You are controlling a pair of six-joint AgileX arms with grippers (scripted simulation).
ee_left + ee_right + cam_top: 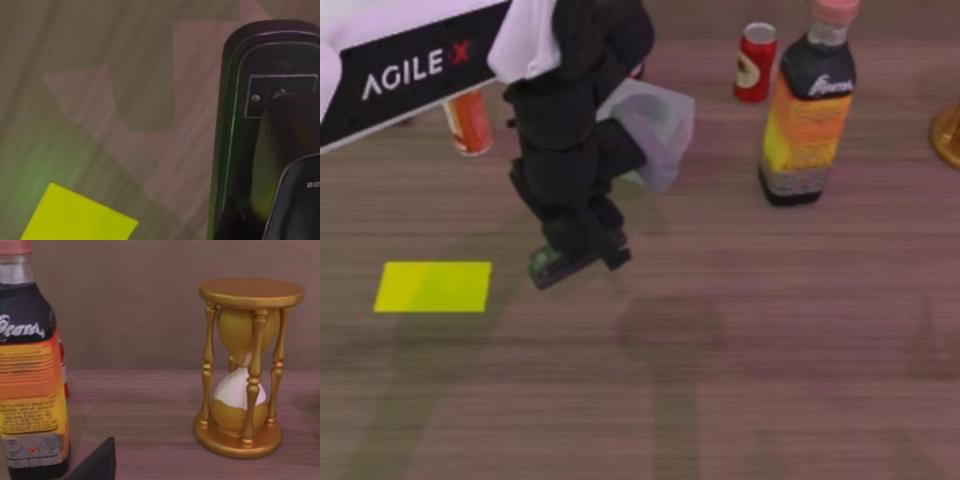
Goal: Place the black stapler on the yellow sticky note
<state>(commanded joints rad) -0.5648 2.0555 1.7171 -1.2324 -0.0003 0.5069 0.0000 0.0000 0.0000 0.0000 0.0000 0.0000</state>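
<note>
The black stapler (pixel 552 266) hangs above the wooden table, held crosswise in my left gripper (pixel 582 252), which is shut on it. In the left wrist view the black stapler (pixel 270 115) fills the right side, with one finger (pixel 300 200) lying over it. The yellow sticky note (pixel 433 287) lies flat on the table to the left of the stapler, a short gap away; a corner of the note (pixel 75 215) shows in the left wrist view. My right gripper (pixel 95 462) is out of the top view and only a dark tip of it shows beside the bottle.
A sauce bottle (pixel 808 110) (pixel 30 370) and a red can (pixel 756 62) stand at the back right. A gold hourglass (pixel 948 135) (pixel 247 370) is at the right edge. An orange can (pixel 470 122) and a translucent container (pixel 655 130) sit behind the left arm.
</note>
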